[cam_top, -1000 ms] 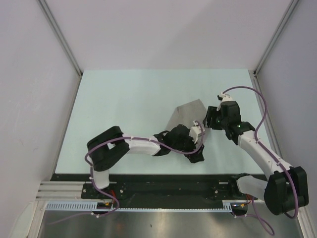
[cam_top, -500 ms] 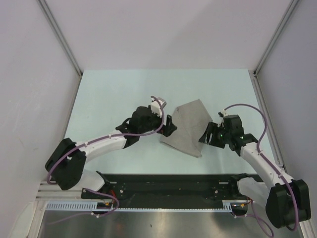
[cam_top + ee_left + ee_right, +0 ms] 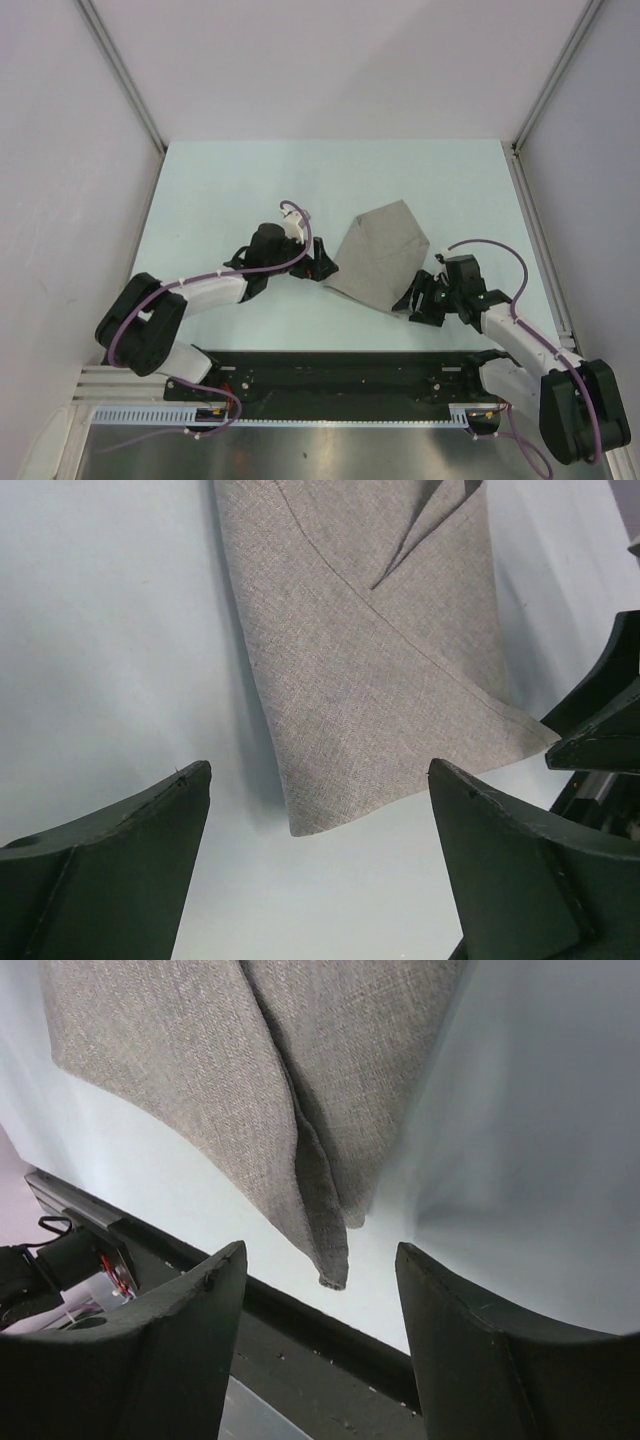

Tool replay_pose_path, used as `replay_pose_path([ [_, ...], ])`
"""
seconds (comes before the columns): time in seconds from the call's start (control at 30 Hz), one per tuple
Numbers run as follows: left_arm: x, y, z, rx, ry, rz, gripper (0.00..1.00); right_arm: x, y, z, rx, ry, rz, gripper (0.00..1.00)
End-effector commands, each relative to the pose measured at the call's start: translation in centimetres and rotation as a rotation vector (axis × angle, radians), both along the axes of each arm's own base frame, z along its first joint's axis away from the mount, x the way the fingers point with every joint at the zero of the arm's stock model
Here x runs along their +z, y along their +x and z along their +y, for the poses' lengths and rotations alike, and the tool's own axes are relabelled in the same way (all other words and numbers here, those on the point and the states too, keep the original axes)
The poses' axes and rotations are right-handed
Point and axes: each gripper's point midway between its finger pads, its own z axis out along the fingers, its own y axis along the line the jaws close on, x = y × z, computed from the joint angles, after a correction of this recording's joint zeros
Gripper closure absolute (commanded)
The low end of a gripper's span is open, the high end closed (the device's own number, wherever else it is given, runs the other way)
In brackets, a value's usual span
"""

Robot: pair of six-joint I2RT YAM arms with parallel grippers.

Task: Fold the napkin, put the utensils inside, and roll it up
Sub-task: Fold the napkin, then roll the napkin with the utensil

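Observation:
The grey-beige napkin (image 3: 380, 253) lies folded on the table, a slanted shape near the middle. My left gripper (image 3: 322, 264) is open and empty, right at the napkin's left corner, which shows between its jaws in the left wrist view (image 3: 360, 660). My right gripper (image 3: 418, 303) is open and empty at the napkin's near right corner, whose folded tip shows in the right wrist view (image 3: 325, 1250). The wooden spoon is not in view.
The pale table (image 3: 240, 190) is bounded by white walls at the back and both sides. A black rail (image 3: 340, 370) with the arm bases runs along the near edge, just in front of the right gripper's corner of the cloth.
My left arm swung from the napkin's right side across to its left corner. My right gripper dropped from the far right side to the near right corner. The napkin now lies flat.

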Motion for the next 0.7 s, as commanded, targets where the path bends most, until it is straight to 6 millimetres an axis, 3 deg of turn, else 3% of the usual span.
replay_pose_path([
  [0.0, 0.8, 0.0, -0.7, -0.028, -0.071, -0.005, 0.07, 0.2, 1.1, 0.3, -0.015, 0.007, -0.031, 0.36],
  [0.37, -0.6, -1.2, -1.1, -0.068, -0.095, 0.045, 0.11, -1.6, 1.3, -0.8, -0.045, -0.100, -0.007, 0.60],
  [0.67, -1.4, -2.0, -1.4, -0.089, -0.126, 0.089, 0.13, -2.2, 1.9, -0.3, -0.037, -0.104, -0.011, 0.67],
])
